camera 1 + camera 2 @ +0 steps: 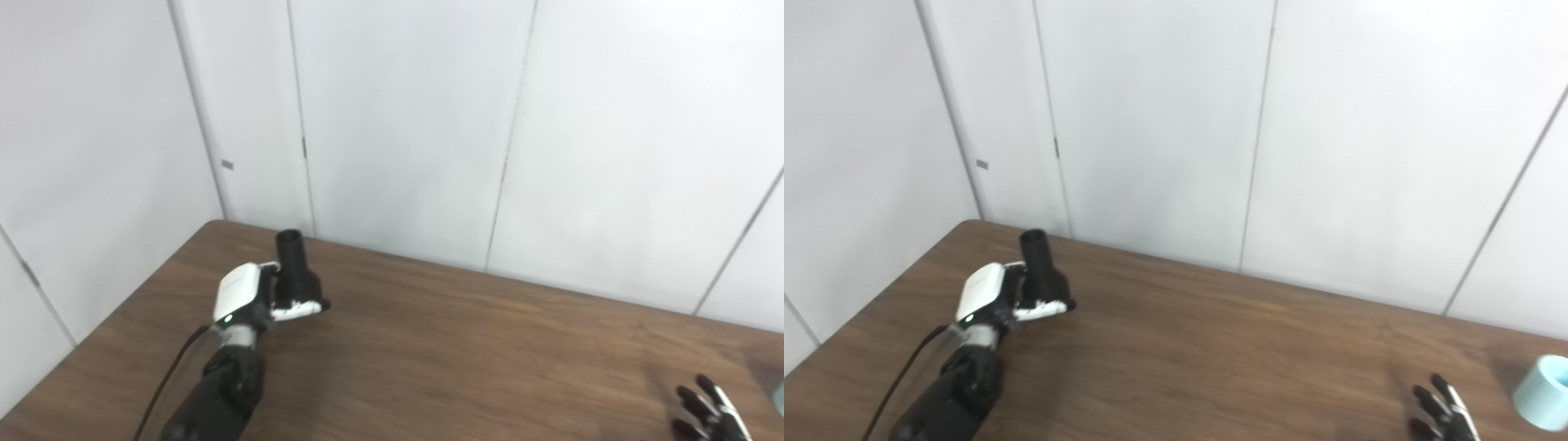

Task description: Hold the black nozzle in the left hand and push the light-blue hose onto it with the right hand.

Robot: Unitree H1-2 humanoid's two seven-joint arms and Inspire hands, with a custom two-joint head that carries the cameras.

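**Nozzle gripped at the far left, hose at the right edge**

While it stands upright with its open mouth up, the black nozzle (293, 260) is clamped in the left hand (257, 297) above the far left part of the brown table (459, 343), fingers wrapped around its lower body. A dark cable (168, 380) runs along that arm. Well apart, at the right edge of the right eye view, the light-blue hose (1543, 392) rests on the table, only its end showing. Near it, just to its left, the right hand (1442, 410) shows only partly at the bottom edge, its dark fingers spread apart and holding nothing. White wall panels (404, 122) stand behind the table.
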